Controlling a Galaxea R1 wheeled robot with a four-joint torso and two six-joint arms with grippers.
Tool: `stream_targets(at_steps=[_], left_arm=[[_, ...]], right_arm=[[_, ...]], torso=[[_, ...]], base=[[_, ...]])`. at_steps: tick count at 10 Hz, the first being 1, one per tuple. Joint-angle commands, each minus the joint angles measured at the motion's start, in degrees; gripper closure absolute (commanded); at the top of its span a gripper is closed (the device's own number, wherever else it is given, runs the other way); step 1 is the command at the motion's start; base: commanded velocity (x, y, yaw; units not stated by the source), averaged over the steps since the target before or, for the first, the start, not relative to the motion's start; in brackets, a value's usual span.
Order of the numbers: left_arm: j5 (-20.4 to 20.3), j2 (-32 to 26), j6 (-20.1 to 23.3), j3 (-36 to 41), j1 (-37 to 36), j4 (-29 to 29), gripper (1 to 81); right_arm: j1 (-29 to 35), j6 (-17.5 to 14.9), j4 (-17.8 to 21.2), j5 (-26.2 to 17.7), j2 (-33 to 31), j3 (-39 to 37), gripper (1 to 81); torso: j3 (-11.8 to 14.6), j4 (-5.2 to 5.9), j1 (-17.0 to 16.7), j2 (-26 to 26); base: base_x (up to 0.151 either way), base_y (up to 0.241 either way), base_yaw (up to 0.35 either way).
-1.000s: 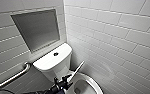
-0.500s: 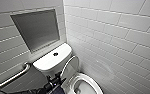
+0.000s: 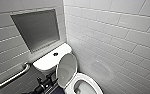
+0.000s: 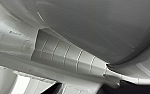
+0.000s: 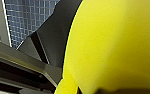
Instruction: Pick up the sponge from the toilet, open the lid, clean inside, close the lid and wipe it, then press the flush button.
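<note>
— Where do we have the sponge (image 5: 116, 45)?
— Hard up against our right wrist camera, bright yellow. The right jaws look clamped on it.
— And the left jaws?
— Wide open. Our left arm (image 3: 42, 86) sits at the lid's (image 3: 66, 68) eight o'clock. The lid stands raised over the toilet (image 3: 91, 79) bowl, with the tank (image 3: 49, 61) at its eleven o'clock.
</note>
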Motion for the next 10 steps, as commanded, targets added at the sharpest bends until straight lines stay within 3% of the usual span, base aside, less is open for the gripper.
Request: stream_targets(at_steps=[1,3,5,7,9,10], left_arm=[[2.5,-3.3,1.0,1.1,-3.5,4.4,1.0],[12.5,-3.8,0.2,4.1,-3.3,15.5,1.0],[17.1,-5.8,0.0,4.9,-3.2,23.8,1.0],[30.4,-7.9,0.2,5.8,-1.5,42.8,1.0],[44.5,-8.7,0.7,9.4,5.6,63.6,1.0],[48.0,-9.3,0.8,11.4,10.0,70.2,1.0]], right_arm=[[0.0,0.0,-0.9,-4.1,-1.5,1.7,81.1],[0.2,0.0,-0.9,-4.3,-1.3,1.7,81.1],[0.2,-0.4,-1.0,-4.4,-1.4,2.0,81.1],[0.3,-0.5,-1.1,-4.0,-1.6,0.6,81.1],[0.8,-0.5,-1.2,-3.6,-2.9,1.2,81.1],[0.7,-0.5,-2.4,-2.8,-3.7,2.5,81.1]], torso=[[0.0,0.0,0.0,0.0],[0.0,0.0,0.0,0.0],[0.0,0.0,0.0,0.0],[0.0,0.0,0.0,0.0],[0.0,0.0,0.0,0.0],[0.0,0.0,0.0,0.0]], base=[[0.0,0.0,0.0],[0.0,0.0,0.0],[0.0,0.0,0.0],[0.0,0.0,0.0],[0.0,0.0,0.0],[0.0,0.0,0.0]])
